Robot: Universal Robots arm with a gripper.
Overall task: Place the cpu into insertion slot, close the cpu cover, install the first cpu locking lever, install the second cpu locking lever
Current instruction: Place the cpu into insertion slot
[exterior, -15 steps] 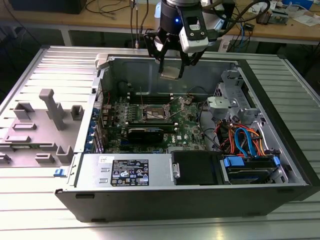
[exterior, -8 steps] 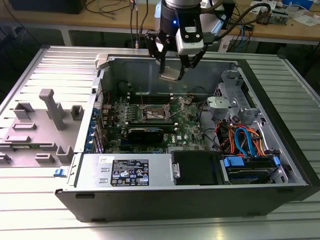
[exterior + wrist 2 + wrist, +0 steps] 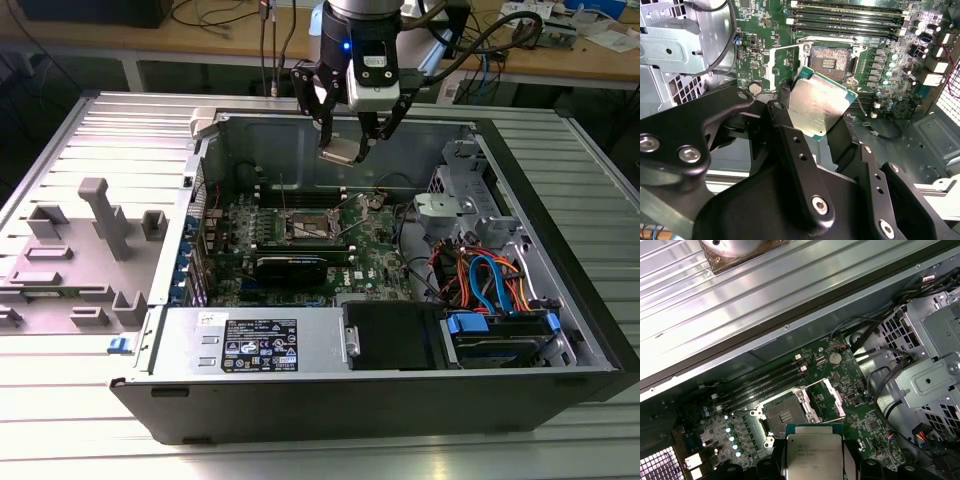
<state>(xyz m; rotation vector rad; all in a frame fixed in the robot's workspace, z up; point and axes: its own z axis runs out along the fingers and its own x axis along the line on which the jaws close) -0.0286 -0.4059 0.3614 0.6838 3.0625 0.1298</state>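
Unobstructed insertion slot (image 3: 784, 416), cpu cover (image 3: 834, 396) aside

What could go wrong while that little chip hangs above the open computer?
The gripper pinches the cpu only by its edges, so it might fall onto the motherboard. The insertion slot is barely larger than the chip; a slight offset could catch its rim or the open cpu cover beside it.

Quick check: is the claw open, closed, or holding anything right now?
The claw: shut on the cpu, which is held in the air, clear of the uncovered, empty insertion slot.
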